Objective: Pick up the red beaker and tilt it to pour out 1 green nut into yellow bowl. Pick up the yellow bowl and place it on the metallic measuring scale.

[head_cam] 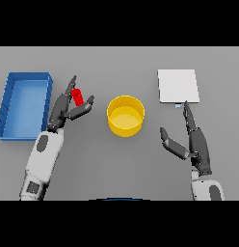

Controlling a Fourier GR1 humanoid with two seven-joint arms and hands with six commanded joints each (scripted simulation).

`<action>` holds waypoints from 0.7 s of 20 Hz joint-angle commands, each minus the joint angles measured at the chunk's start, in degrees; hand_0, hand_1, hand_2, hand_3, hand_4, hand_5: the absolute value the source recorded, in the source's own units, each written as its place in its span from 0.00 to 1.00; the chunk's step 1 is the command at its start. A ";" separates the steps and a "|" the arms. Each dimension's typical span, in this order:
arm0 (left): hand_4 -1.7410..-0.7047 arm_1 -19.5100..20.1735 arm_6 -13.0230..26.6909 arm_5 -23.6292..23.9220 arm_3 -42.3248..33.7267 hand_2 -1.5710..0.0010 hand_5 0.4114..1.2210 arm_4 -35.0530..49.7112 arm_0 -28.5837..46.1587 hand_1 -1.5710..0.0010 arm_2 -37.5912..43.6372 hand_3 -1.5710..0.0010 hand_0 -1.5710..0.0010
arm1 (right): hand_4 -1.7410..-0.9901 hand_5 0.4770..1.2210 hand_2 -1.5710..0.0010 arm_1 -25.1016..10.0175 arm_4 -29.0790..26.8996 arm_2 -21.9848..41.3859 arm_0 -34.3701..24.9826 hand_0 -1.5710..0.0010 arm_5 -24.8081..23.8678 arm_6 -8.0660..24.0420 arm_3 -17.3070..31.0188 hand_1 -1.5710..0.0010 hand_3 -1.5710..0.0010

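Observation:
The red beaker (pixel 77 96) is a small red cylinder left of centre, standing between the fingers and thumb of my left hand (pixel 63 108). The hand's fingers are straight and spread around it, not closed on it. The yellow bowl (pixel 125 116) sits in the middle of the table; I see no nut in it. The metallic measuring scale (pixel 178 86) is a pale square plate at the back right. My right hand (pixel 193 140) is open right of the bowl, its fingertips reaching toward the scale's near edge.
A blue tray (pixel 9 113) lies at the left edge of the table, just beyond my left arm. Grey table (pixel 121 164) surface stretches in front of the bowl between both arms.

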 commanded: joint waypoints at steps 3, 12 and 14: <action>0.43 0.20 -1.16 -0.43 2.86 1.00 0.34 0.65 -1.95 1.00 1.03 1.00 1.00 | 0.63 0.22 1.00 0.13 0.24 -0.01 0.46 1.00 -0.44 0.83 -0.99 1.00 1.00; 0.28 -2.56 -5.22 2.14 10.01 0.67 0.57 3.53 -6.03 0.69 5.09 0.65 0.72 | 0.64 0.23 1.00 0.10 1.16 0.39 0.68 1.00 -0.68 0.39 -0.56 1.00 1.00; 0.19 -2.38 -5.08 2.89 11.46 0.43 0.72 2.36 -6.63 0.44 4.70 0.47 0.46 | 0.65 0.23 1.00 0.71 1.74 0.75 0.55 1.00 -1.21 0.62 -0.14 1.00 1.00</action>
